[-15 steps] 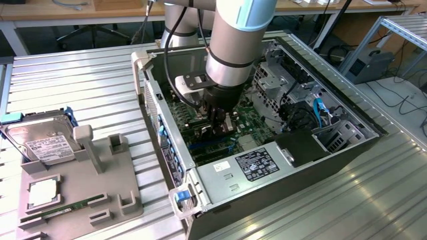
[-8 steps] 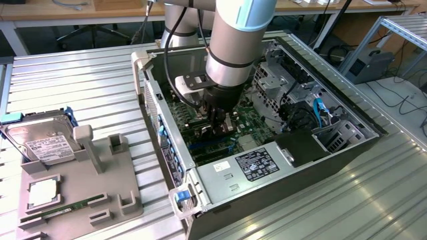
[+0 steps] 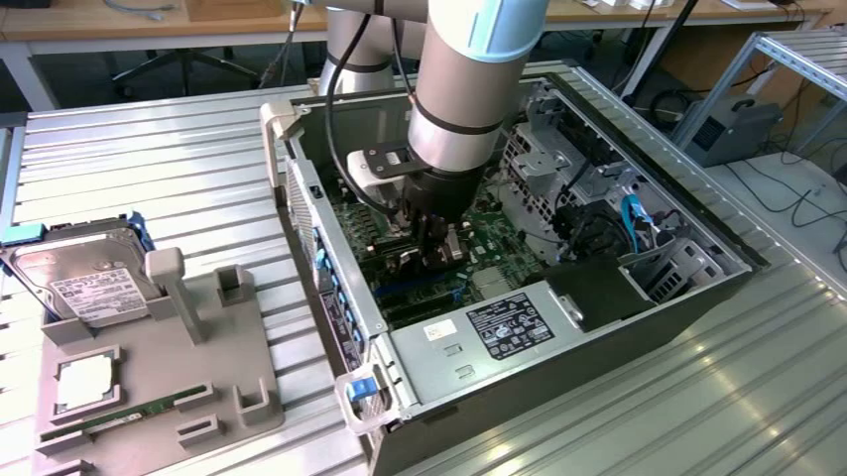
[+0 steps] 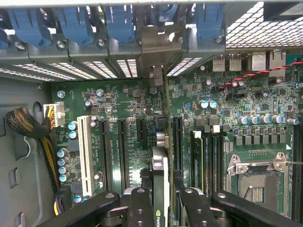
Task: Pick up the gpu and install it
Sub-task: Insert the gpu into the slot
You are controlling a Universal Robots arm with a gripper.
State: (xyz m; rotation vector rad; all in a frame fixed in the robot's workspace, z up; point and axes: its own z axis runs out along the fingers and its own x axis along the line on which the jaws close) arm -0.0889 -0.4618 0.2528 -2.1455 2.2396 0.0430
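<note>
I have the arm reaching straight down into the open computer case (image 3: pixel 530 407), which lies on its side on the slatted metal desk (image 3: pixel 688 416), near the middle of the exterior view. The gripper (image 3: pixel 434 253) is low over the motherboard (image 4: pixel 118 94), inside the case walls.

From the wrist view, the gripper (image 4: pixel 163 195) is closed partway, with one black finger on each flat side of the gpu (image 4: pixel 160 182), and it has the card pinched between them. I see the gpu edge-on, standing upright over the board. It lies in line with the long black expansion slots (image 4: pixel 122 151), which flank it. The white slot (image 4: pixel 85 156) is further out to one side. The card's silver bracket (image 4: pixel 158 40) is at the rear wall of the case, among the blue retaining clips (image 4: pixel 71 23) and the vented slot covers. I cannot tell whether the card's lower edge is seated in a slot or just above it. The empty CPU socket (image 4: pixel 258 182) is off to the other side of the card.

In the exterior view a grey fixture tray (image 3: pixel 198 347) sits on the desk at about eight o'clock from the case. It holds a silver hard drive (image 3: pixel 86 283) at its ten o'clock end and a narrow green RAM stick (image 3: pixel 126 416) along its six o'clock edge.
</note>
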